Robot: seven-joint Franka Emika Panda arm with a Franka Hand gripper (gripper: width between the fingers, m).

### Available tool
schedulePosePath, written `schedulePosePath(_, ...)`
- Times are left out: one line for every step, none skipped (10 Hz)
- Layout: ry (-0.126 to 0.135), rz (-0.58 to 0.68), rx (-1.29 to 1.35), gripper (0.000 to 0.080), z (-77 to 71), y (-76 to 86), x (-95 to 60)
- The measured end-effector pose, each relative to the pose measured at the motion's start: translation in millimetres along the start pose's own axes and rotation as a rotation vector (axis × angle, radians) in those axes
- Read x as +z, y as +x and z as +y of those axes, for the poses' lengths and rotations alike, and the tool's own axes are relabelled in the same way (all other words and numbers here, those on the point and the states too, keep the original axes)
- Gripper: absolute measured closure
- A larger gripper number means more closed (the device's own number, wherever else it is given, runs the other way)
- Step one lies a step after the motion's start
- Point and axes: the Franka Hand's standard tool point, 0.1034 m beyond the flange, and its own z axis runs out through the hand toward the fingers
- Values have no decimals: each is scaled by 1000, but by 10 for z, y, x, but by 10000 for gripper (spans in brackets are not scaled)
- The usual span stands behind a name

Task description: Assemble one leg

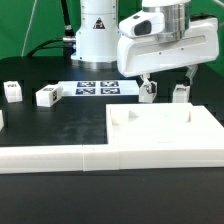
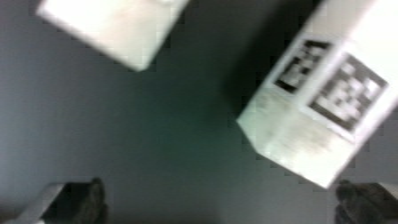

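Currently we log the gripper (image 1: 168, 84) w/ fingers spread wide and nothing btwn them, hanging low over the black table (image 1: 50, 125) just past the far rim of the big white tray part (image 1: 165, 128). Nearest leg (image 1: 148, 94) stands beside one finger and 2nd leg (image 1: 181, 94) near the other; 3rd leg (image 1: 47, 96) and 4th leg (image 1: 13, 91) sit well apart at the ext. view's left, beside the marker board (image 1: 97, 87). Wrist view gives us a tagged leg (image 2: 320, 105), clear of the fingertips (image 2: 71, 200), ungripped.

Wrist view blurred; the leg (image 2: 313, 112) runs off-frame.
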Motion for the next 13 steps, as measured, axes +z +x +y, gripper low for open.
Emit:
schedulePosePath(5,-1,60,151,-5,-2,1)
schedulePosePath(8,-1,111,151,-8,-2,2)
schedulePosePath(15,-3,218,151,-23,-7,5)
schedulePosePath(21,-5,287,151,-37,-11,8)
schedulePosePath(24,-7,330,151,-51,-15,10)
schedulePosePath(30,-13,437,151,-100,-39,22)
schedulePosePath(28,-16,442,151,-195,-63,35)
schedulePosePath(27,-24,428,151,-266,-89,46)
schedulePosePath(27,-40,432,151,-292,-105,52)
schedulePosePath(26,-45,424,151,-325,-117,58)
schedulePosePath(21,-99,406,151,-317,-159,65)
schedulePosePath(30,-220,392,151,-280,-167,45)
schedulePosePath(42,-291,381,151,-263,-150,43)
